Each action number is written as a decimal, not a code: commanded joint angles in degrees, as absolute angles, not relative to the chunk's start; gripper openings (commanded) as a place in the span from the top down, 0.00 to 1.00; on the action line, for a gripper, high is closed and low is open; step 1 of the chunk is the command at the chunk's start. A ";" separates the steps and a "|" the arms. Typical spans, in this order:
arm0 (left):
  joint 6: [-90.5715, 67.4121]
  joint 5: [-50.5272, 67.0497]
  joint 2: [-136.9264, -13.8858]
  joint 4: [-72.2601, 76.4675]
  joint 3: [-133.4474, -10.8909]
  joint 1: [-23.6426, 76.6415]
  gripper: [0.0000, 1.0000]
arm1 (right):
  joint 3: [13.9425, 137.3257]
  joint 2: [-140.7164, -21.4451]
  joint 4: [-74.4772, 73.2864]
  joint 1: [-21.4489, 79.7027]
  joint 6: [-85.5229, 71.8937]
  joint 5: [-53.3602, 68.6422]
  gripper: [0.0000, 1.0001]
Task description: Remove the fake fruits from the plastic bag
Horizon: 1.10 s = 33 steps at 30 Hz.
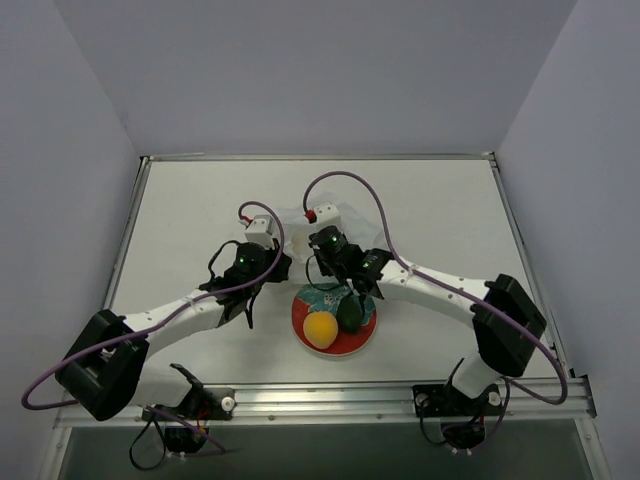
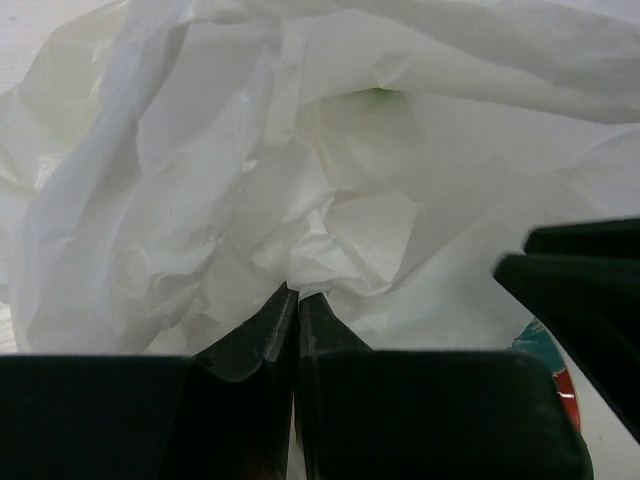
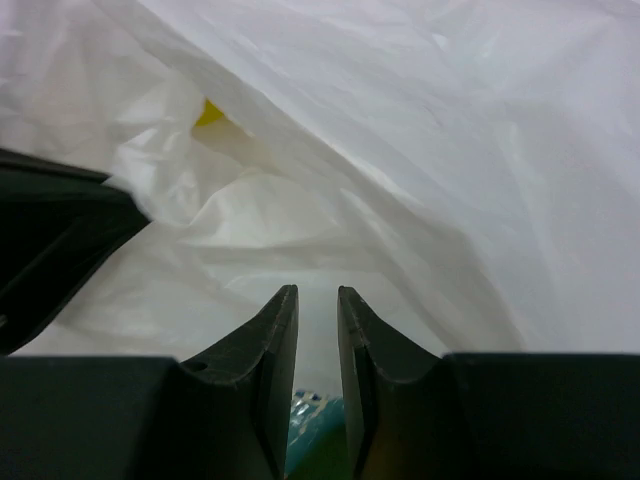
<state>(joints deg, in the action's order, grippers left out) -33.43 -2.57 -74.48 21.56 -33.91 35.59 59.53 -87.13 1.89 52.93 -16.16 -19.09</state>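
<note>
The plastic bag (image 2: pixel 200 180) lies crumpled just behind the plate (image 1: pixel 298 316), which holds an orange fruit (image 1: pixel 320 330) and a dark green fruit (image 1: pixel 350 313), with your left gripper (image 2: pixel 297 298) pinched shut on its film and your right gripper (image 3: pixel 317 293) facing it, jaws a narrow slit apart.

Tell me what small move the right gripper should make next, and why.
Probably close the right gripper on the bag film just ahead of its narrowly parted jaws. The left gripper pinches the film, and a yellow fruit shows inside the bag, so a second hold would likely help tip it out.
</note>
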 commanded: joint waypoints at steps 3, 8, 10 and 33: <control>-34.10 -1.67 -73.74 24.00 -34.98 35.24 0.98 | 65.38 -96.31 5.27 46.68 -6.08 -20.30 0.79; -34.10 -1.23 -73.92 23.91 -35.24 35.33 0.98 | 68.55 -100.45 7.82 41.84 -0.62 -18.03 0.71; -34.10 -1.14 -74.35 23.99 -35.25 35.24 0.98 | 70.21 -102.56 8.26 39.48 1.92 -17.06 0.69; -36.30 2.90 -86.57 26.63 -38.41 35.24 0.98 | 89.02 -125.06 10.90 28.21 10.90 8.96 0.12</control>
